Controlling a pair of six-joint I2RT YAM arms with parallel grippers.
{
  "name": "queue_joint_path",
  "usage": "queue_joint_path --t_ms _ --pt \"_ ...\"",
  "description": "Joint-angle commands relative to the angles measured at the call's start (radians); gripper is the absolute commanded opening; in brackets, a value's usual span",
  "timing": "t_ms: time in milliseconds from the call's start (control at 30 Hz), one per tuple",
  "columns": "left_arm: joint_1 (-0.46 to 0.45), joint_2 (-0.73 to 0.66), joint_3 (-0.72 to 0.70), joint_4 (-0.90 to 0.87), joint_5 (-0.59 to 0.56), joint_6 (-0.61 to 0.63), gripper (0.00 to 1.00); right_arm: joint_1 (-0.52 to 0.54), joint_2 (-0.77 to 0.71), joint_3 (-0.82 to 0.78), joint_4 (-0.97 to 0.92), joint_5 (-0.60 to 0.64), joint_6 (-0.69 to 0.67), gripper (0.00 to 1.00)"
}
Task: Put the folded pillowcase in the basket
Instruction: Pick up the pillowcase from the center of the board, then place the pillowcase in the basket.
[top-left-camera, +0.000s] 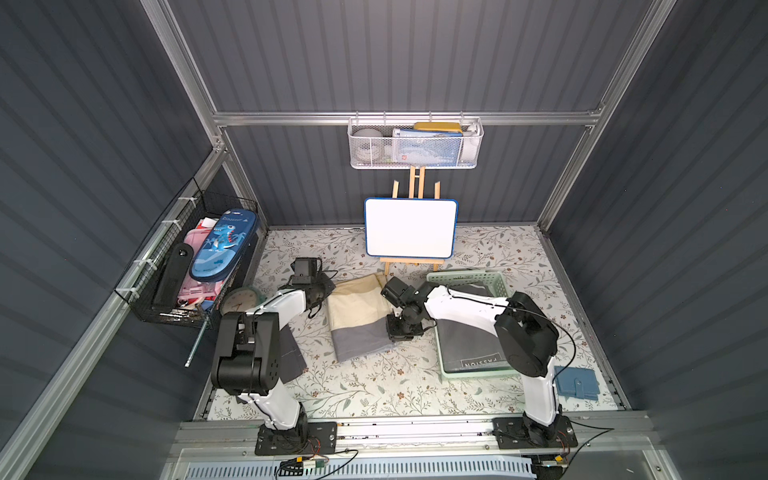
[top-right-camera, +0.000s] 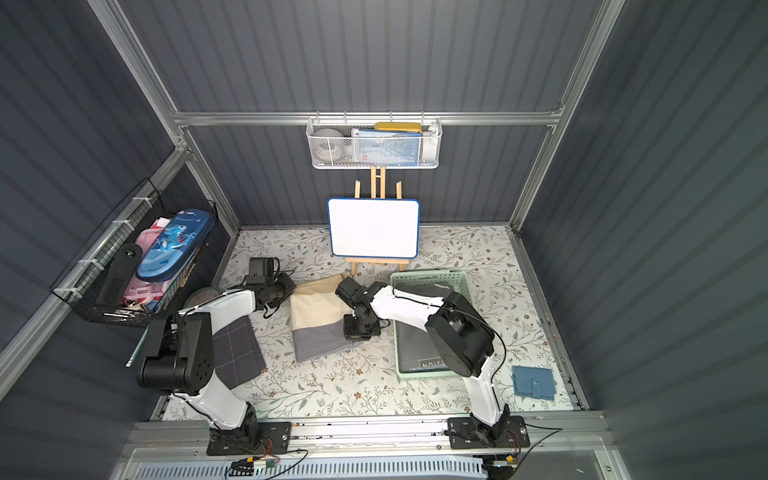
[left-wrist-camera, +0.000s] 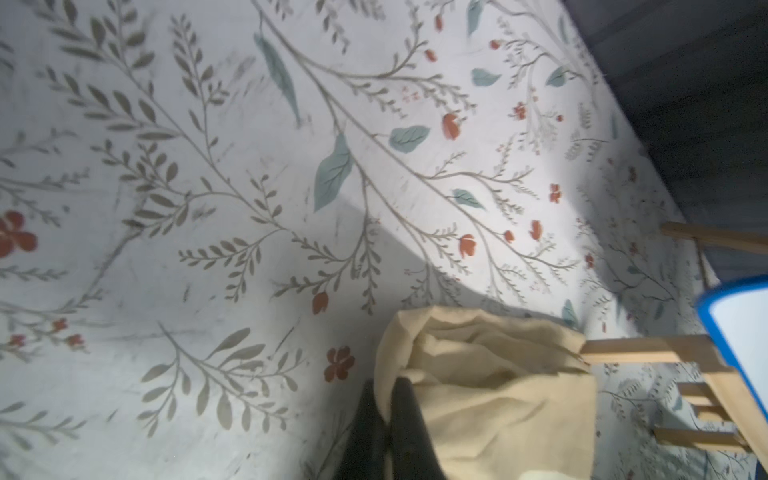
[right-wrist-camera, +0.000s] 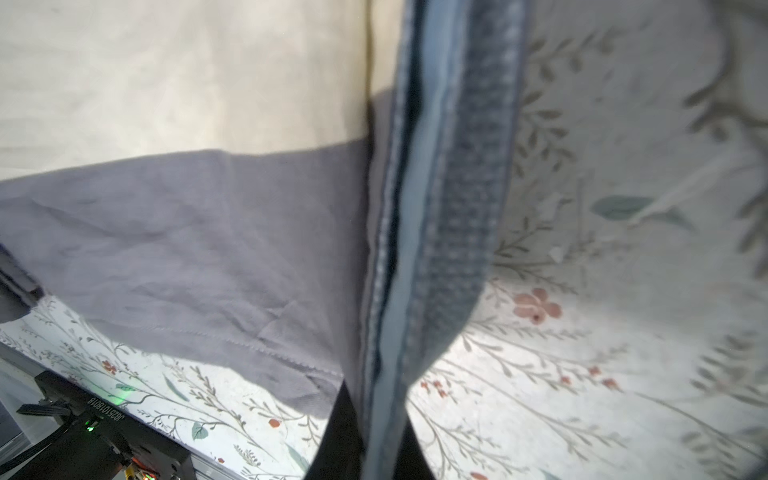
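Your left claw is clamping down on the cream end of the folded pillowcase; in the left wrist view its dark fingers are sitting almost together, with cloth bunching up between them. Your right claw is likewise closing tight on the pillowcase's blue-grey hem, which is running up from between the jaws in the right wrist view. In both top views the pillowcase is lying on the floral table between the two arms, with the left claw at its far left edge and the right claw at its near right edge. It is sitting just beside the basket, outside it. The basket is already holding a dark folded cloth.
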Motion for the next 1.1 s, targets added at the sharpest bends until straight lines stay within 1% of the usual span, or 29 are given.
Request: queue_joint_path --t_ms 0,133,200,367,467,533,600,700,767,867,1067 --pt "-0.021 -0.09 0.013 -0.028 -0.003 0.038 0.05 0.0 -0.09 0.032 -0.065 0.098 -0.035 0.0" --pt "-0.069 -0.131 0.047 -0.05 0.009 0.042 0.03 -0.003 -0.156 0.039 -0.099 0.152 -0.047 0.0" --pt "-0.113 -0.14 0.083 -0.063 0.006 0.039 0.02 -0.006 -0.186 0.044 -0.123 0.172 -0.051 0.0" --pt "-0.219 -0.139 0.225 -0.116 -0.007 0.015 0.02 -0.039 -0.297 0.025 -0.183 0.226 -0.045 0.0" --pt "-0.272 -0.128 0.303 -0.126 0.022 0.009 0.02 -0.068 -0.394 -0.002 -0.25 0.271 -0.045 0.0" --pt "-0.329 -0.097 0.35 -0.116 0.054 0.006 0.02 -0.098 -0.462 -0.037 -0.289 0.305 -0.043 0.0" --pt "-0.425 -0.035 0.415 -0.11 0.063 0.004 0.02 -0.141 -0.534 -0.097 -0.306 0.328 -0.035 0.0" --pt "-0.538 0.074 0.541 -0.113 0.06 0.002 0.02 -0.237 -0.632 -0.176 -0.33 0.315 -0.03 0.0" --pt "-0.583 0.124 0.594 -0.102 0.049 -0.004 0.02 -0.301 -0.689 -0.216 -0.348 0.313 -0.033 0.0" --pt "-0.623 0.19 0.662 -0.093 0.049 -0.016 0.01 -0.381 -0.753 -0.257 -0.38 0.32 -0.042 0.0" --pt "-0.702 0.312 0.729 -0.077 0.076 -0.036 0.01 -0.483 -0.84 -0.322 -0.43 0.339 -0.044 0.0"
